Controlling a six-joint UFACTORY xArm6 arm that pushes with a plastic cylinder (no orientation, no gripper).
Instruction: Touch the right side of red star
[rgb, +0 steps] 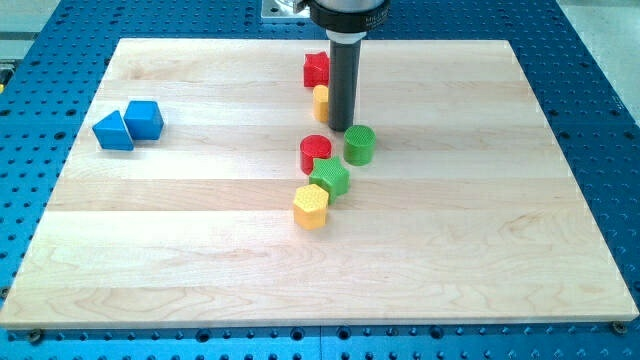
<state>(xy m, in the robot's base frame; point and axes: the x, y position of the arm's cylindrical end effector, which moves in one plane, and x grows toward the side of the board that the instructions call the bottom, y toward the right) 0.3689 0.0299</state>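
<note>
While beside red star (316, 68), my tip (340, 128) rests.

The desk (200, 240) is pale wood with a smooth, matt finish and faint lengthwise grain, laid on a blue perforated metal base (600, 120). The rod (343, 85) looks like dark, matt, smooth metal or plastic. The yellow hexagon block (311, 206) and green cylinder (360, 144) look like plastic with finely ribbed tops.

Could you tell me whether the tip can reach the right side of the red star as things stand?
Probably yes: my tip sits just below-right of the red star, beside the yellow block, and nothing blocks the star's right side.
</note>
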